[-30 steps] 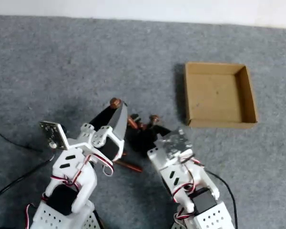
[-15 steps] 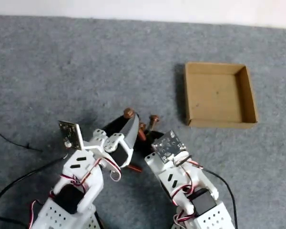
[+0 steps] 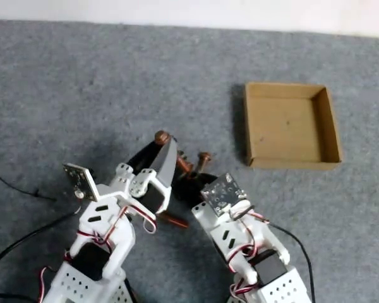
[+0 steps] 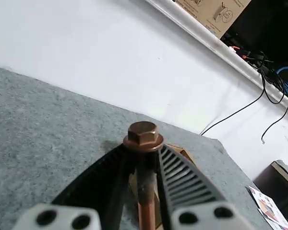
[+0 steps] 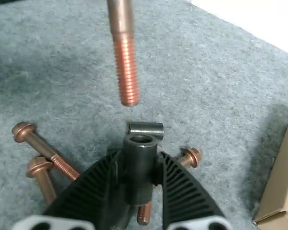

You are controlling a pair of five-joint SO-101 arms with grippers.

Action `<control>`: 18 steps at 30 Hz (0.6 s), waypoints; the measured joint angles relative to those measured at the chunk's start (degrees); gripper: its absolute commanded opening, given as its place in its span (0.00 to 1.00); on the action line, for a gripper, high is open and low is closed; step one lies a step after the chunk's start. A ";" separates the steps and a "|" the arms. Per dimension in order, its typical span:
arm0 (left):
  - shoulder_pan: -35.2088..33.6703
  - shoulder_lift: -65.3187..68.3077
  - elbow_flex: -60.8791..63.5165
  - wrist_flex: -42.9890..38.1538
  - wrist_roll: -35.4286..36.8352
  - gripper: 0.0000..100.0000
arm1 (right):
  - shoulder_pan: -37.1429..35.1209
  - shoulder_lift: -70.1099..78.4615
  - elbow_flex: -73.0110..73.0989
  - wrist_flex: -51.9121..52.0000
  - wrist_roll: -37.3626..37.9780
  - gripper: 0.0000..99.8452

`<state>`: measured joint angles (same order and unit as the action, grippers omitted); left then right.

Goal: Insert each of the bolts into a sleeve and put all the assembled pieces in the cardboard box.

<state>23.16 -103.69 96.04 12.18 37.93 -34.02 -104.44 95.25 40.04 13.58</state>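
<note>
Toward the near edge of the counter (image 3: 82,82), the bolt (image 4: 143,136), clamped in the left claw (image 4: 144,152), has swung back a little from the sleeve (image 5: 140,146) held upright in the right claw (image 5: 139,163). Its tip seems to hang just above the bore, so insertion remains; the cardboard box (image 3: 290,123) lies well apart.

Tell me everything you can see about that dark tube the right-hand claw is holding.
The sleeve is a short dark tube, metal by its look, smooth on the outside, with a round open bore at its upper end. It stands upright, clamped between the right gripper's two black ribbed fingers, which press on its sides. A copper bolt hangs threaded end down just above the opening, not touching it. A second sleeve lies on its side on the grey carpet just beyond.
</note>
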 measured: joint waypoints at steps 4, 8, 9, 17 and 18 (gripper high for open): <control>1.32 0.00 0.00 0.00 0.09 0.00 | -0.62 -0.09 -0.18 0.00 0.00 0.00; 2.81 0.00 0.00 1.67 0.09 0.00 | -0.62 -0.09 -0.18 0.00 0.00 0.00; 2.73 0.00 0.00 2.55 0.09 0.00 | -0.62 -0.09 -0.18 0.00 0.00 0.00; 2.55 0.00 0.00 5.27 0.09 0.00 | -0.62 -0.09 -0.18 0.00 0.00 0.00; 2.55 0.00 0.00 5.27 0.09 0.00 | -0.62 -0.09 -0.18 0.00 0.00 0.00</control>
<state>25.71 -103.69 96.04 17.45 38.02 -34.64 -104.53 95.08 40.04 13.58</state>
